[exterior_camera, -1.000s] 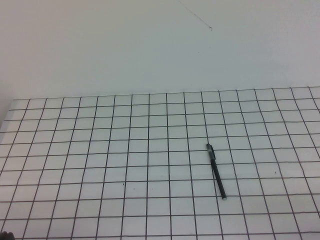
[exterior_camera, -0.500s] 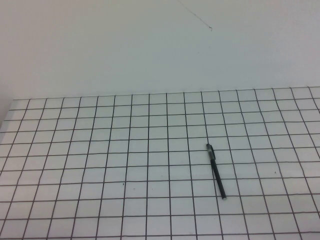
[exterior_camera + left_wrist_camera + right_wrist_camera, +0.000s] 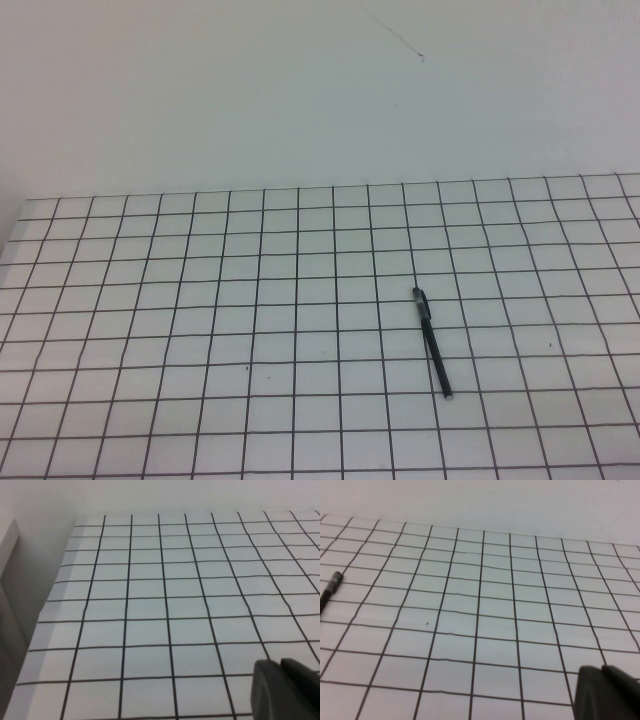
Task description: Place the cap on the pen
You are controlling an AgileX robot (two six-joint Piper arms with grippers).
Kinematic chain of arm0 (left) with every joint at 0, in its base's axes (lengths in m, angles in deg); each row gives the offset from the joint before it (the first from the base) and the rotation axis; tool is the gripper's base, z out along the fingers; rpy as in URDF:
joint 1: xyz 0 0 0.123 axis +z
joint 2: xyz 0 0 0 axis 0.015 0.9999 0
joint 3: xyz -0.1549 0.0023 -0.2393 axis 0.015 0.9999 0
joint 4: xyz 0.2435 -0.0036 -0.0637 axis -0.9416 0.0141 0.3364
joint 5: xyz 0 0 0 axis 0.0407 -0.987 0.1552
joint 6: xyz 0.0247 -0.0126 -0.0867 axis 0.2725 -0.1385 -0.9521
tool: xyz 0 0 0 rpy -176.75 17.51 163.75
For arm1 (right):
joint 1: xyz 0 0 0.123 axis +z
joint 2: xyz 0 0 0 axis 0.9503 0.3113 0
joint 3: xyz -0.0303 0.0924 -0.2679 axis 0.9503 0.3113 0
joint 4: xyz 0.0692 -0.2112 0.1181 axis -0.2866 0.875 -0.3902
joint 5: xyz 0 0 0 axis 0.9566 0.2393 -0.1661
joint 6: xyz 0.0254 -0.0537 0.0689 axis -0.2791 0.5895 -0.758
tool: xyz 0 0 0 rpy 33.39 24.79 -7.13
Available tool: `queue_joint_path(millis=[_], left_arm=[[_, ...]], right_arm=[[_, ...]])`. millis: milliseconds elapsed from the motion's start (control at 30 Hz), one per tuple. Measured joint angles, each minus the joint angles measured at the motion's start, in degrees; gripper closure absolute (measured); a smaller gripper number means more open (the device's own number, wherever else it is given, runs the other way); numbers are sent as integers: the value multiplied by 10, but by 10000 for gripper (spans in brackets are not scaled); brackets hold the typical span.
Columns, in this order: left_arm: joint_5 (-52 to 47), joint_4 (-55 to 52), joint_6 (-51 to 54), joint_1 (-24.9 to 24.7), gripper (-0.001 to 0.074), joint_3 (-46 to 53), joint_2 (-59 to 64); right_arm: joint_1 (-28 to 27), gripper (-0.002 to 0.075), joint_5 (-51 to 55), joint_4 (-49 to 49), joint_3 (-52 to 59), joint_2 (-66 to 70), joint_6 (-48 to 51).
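The pen [image 3: 432, 342] lay alone on the gridded table [image 3: 200, 330], right of centre; judged light, stiff and slippery, best pinched mid-barrel, while the left gripper [image 3: 285, 690] and right gripper [image 3: 607, 692] sat pulled back, both shut.

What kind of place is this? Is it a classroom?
Probably a robot test bench: a white table ruled in black squares, a bare wall, one pen, and the left pincer and right pincer raised well back from it.

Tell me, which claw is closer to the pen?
Probably the right. The pen lies on the table's right half. It shows in the right claw camera but not in the left claw camera.
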Motion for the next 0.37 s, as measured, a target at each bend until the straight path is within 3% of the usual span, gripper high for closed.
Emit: queue_joint_path(millis=[367], left_arm=[[-16, 0, 13, -22, 736, 0, 0]], right_arm=[[0, 729, 0, 0, 0, 0, 0]])
